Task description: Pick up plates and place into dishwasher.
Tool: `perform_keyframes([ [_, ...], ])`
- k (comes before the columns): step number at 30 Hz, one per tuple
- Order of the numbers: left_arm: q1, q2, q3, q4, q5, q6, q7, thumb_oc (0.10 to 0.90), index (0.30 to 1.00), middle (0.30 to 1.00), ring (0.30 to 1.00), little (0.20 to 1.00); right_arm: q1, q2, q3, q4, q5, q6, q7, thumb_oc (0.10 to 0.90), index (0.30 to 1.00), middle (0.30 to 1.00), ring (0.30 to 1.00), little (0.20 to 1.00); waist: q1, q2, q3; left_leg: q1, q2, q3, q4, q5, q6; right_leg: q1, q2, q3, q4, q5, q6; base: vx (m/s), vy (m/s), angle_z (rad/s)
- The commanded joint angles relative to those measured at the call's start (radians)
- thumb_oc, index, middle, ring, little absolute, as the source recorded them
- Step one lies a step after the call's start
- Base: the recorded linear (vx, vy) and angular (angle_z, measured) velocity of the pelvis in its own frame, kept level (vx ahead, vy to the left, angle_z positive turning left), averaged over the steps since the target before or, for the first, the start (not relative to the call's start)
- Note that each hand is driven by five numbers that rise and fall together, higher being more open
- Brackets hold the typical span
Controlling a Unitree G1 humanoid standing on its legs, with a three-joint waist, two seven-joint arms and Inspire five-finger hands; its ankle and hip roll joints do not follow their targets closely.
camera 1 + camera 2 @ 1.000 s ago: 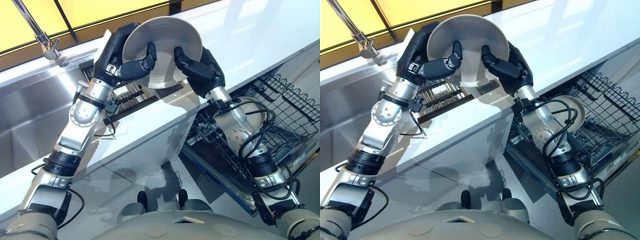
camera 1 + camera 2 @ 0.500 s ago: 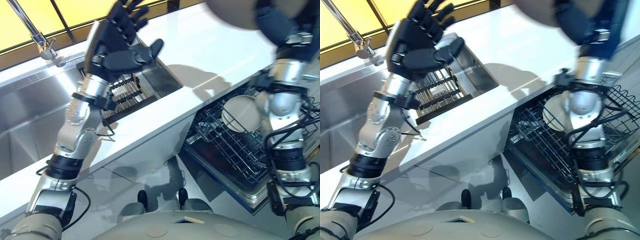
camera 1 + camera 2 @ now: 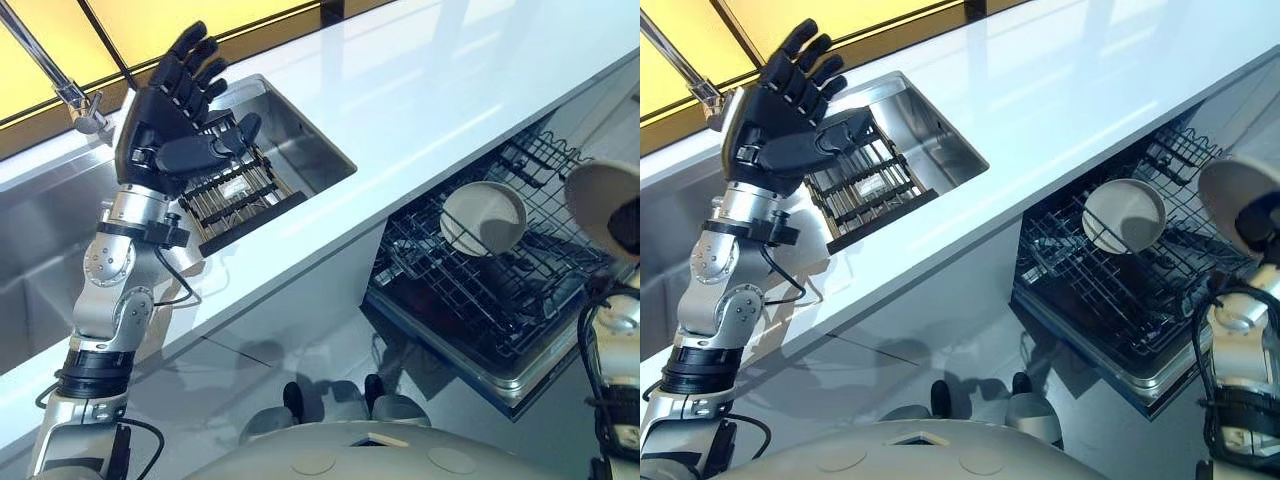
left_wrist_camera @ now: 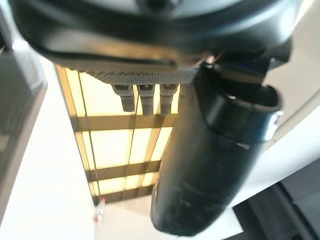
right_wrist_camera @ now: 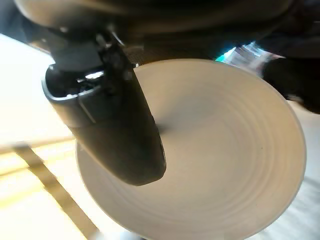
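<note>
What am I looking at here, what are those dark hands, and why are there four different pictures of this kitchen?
This is a humanoid robot with two silver arms and dark hands, loading a dishwasher. The two wide pictures come from a pair of cameras on its head, looking down. The two close-up ones come from a camera on each wrist.

Its left hand is raised and open, holding nothing, above the steel sink, where a dark dish rack sits. A white counter runs beside the sink. Below it the dishwasher rack is pulled out, with one pale dish standing in it.

The right hand pinches a plate with its thumb across the face. That plate also shows at the right edge of the head views.
</note>
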Motion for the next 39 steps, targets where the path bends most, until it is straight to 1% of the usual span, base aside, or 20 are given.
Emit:
perform_keyframes([
  [1,-0.061,0.119,0.08,0.045,0.111,-0.083,0.096,0.8,0.9,0.9,0.9,0.9,-0.071,-0.078,-0.015,-0.062,-0.024,-0.035,0.043,0.1,0.3,0.3,0.3,0.2,-0.011,-0.032,-0.065,0.029,-0.058,0.018,0.007,-0.105,0.05,-0.006,0.067,0.002,0.062,-0.083,0.01,-0.06,0.012,-0.04],
  [2,-0.064,0.138,0.089,0.1,0.128,-0.1,0.131,0.8,0.9,0.9,0.9,0.9,-0.062,-0.069,0.013,-0.059,-0.002,-0.022,0.065,0.1,0.3,0.3,0.3,0.2,-0.017,-0.031,-0.061,0.028,-0.058,0.024,0.007,-0.104,0.049,-0.01,0.067,0.004,0.064,-0.083,0.011,-0.05,0.015,-0.09],
  [4,-0.073,0.148,0.093,0.167,0.134,-0.127,0.151,0.8,0.9,0.9,0.9,0.9,-0.065,-0.059,0.046,-0.038,0.01,-0.023,0.079,0.1,0.3,0.3,0.3,0.2,-0.02,-0.03,-0.058,0.029,-0.058,0.03,0.007,-0.105,0.049,-0.012,0.066,0.004,0.065,-0.082,0.013,-0.02,0.016,-0.15],
  [5,-0.075,0.15,0.093,0.178,0.132,-0.131,0.157,0.8,0.9,0.9,0.9,0.9,-0.066,-0.058,0.055,-0.036,0.014,-0.021,0.081,0.1,0.3,0.3,0.3,0.2,-0.021,-0.03,-0.056,0.029,-0.058,0.03,0.007,-0.104,0.049,-0.012,0.066,0.004,0.066,-0.082,0.013,-0.01,0.013,-0.16],
  [9,-0.086,0.139,0.084,0.26,0.116,-0.163,0.198,0.8,0.9,0.9,0.9,0.9,-0.091,-0.03,0.149,-0.017,0.007,0.012,0.087,0.1,0.3,0.3,0.3,0.2,-0.02,-0.026,-0.05,0.031,-0.059,0.034,0.007,-0.103,0.051,-0.016,0.066,0.005,0.071,-0.083,0.013,0.0,0.006,-0.04],
  [11,-0.089,0.126,0.073,0.283,0.116,-0.172,0.206,0.8,0.9,0.9,0.9,0.9,-0.105,-0.019,0.184,0.002,0.015,0.016,0.084,0.1,0.3,0.3,0.3,0.2,-0.017,-0.024,-0.048,0.031,-0.06,0.035,0.007,-0.103,0.052,-0.017,0.065,0.005,0.075,-0.084,0.013,0.0,0.0,0.0],
  [14,-0.09,0.112,0.058,0.292,0.117,-0.167,0.218,0.8,0.9,0.9,0.9,0.9,-0.13,-0.003,0.231,0.019,0.046,0.03,0.086,0.1,0.3,0.3,0.3,0.2,-0.009,-0.022,-0.045,0.033,-0.061,0.034,0.007,-0.104,0.053,-0.015,0.064,0.001,0.077,-0.085,0.013,0.01,0.007,0.03],
  [18,-0.084,0.093,0.029,0.296,0.142,-0.161,0.219,0.8,0.9,0.9,0.9,0.9,-0.171,0.028,0.288,0.029,0.079,0.025,0.038,0.1,0.3,0.3,0.3,0.2,0.01,-0.019,-0.038,0.035,-0.062,0.024,0.007,-0.102,0.053,-0.008,0.064,-0.009,0.079,-0.089,0.011,0.0,0.0,0.0],
  [20,-0.079,0.09,0.022,0.293,0.154,-0.16,0.219,0.8,0.9,0.9,0.9,0.9,-0.186,0.035,0.3,0.023,0.09,0.026,0.018,0.1,0.3,0.3,0.3,0.2,0.018,-0.018,-0.035,0.035,-0.062,0.019,0.007,-0.101,0.053,-0.007,0.064,-0.013,0.081,-0.09,0.01,0.03,-0.006,0.04],
  [21,-0.079,0.085,0.014,0.298,0.157,-0.162,0.216,0.8,0.9,0.9,0.9,0.9,-0.204,0.045,0.313,0.021,0.108,0.012,-0.003,0.1,0.3,0.3,0.3,0.2,0.026,-0.016,-0.033,0.035,-0.063,0.015,0.007,-0.101,0.053,-0.005,0.063,-0.019,0.083,-0.094,0.01,0.02,-0.003,0.05],
  [23,-0.077,0.081,0.007,0.295,0.158,-0.161,0.214,0.8,0.9,0.9,0.9,0.9,-0.221,0.058,0.33,0.019,0.101,0.018,-0.015,0.1,0.3,0.3,0.3,0.2,0.038,-0.013,-0.031,0.033,-0.065,0.005,0.007,-0.1,0.054,-0.005,0.061,-0.027,0.088,-0.098,0.009,0.03,0.001,0.09],
  [28,-0.07,0.075,0.003,0.294,0.155,-0.155,0.205,0.8,0.9,0.9,0.9,0.9,-0.24,0.072,0.363,0.043,0.099,0.04,0.009,0.1,0.3,0.3,0.3,0.2,0.055,-0.01,-0.031,0.028,-0.067,-0.011,0.007,-0.097,0.053,-0.004,0.058,-0.042,0.096,-0.106,0.006,0.03,0.005,0.09],
  [33,-0.076,0.076,-0.008,0.294,0.149,-0.144,0.189,0.8,0.9,0.9,0.9,0.9,-0.274,0.089,0.408,0.104,0.122,0.087,0.023,0.1,0.3,0.3,0.3,0.2,0.073,-0.009,-0.029,0.028,-0.069,-0.025,0.007,-0.094,0.052,-0.001,0.055,-0.056,0.103,-0.112,0.002,0.03,-0.002,0.14],
  [34,-0.079,0.073,-0.016,0.293,0.151,-0.14,0.185,0.8,0.9,0.9,0.9,0.9,-0.293,0.095,0.428,0.124,0.137,0.101,0.023,0.325,0.493,0.493,0.493,0.425,0.081,-0.008,-0.028,0.029,-0.07,-0.032,0.007,-0.092,0.051,0.003,0.054,-0.061,0.102,-0.112,0.0,0.06,-0.004,0.14],
  [35,-0.079,0.072,-0.021,0.289,0.151,-0.136,0.181,0.8,0.9,0.9,0.9,0.9,-0.307,0.1,0.442,0.139,0.14,0.105,0.018,0.676,0.794,0.794,0.794,0.776,0.087,-0.009,-0.027,0.029,-0.071,-0.036,0.007,-0.092,0.05,0.006,0.053,-0.065,0.1,-0.113,-0.001,0.05,-0.003,0.18],
  [36,-0.08,0.072,-0.026,0.285,0.149,-0.131,0.179,0.8,0.9,0.9,0.9,0.9,-0.316,0.105,0.453,0.146,0.143,0.108,0.016,0.8,0.9,0.9,0.9,0.9,0.092,-0.008,-0.025,0.029,-0.071,-0.04,0.007,-0.091,0.05,0.007,0.052,-0.068,0.1,-0.113,-0.002,0.03,-0.004,0.27],
  [39,-0.084,0.068,-0.037,0.283,0.154,-0.128,0.17,0.8,0.9,0.9,0.9,0.9,-0.351,0.117,0.484,0.16,0.142,0.125,0.012,0.8,0.9,0.9,0.9,0.9,0.103,-0.007,-0.019,0.028,-0.073,-0.048,0.007,-0.089,0.05,0.009,0.051,-0.074,0.101,-0.113,-0.005,0.01,-0.001,0.16],
])
